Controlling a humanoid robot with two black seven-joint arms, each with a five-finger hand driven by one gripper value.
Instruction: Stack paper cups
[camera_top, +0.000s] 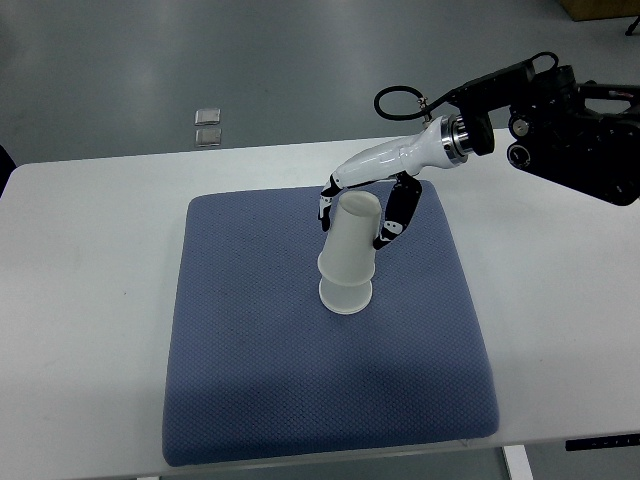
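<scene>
Right robot hand grips upper paper cup, inverted, sitting over lower cup on blue mat mid-worktop. Stack's long axis leans slightly; hand at top, far side. Left arm unseen.

Two stacked paper cups, one blue mat, one white table, one robot hand.

Black right arm runs off frame at 3 o'clock. White upside-down paper cup sits between right hand's fingers; grey floor squares too small to identify.
</scene>
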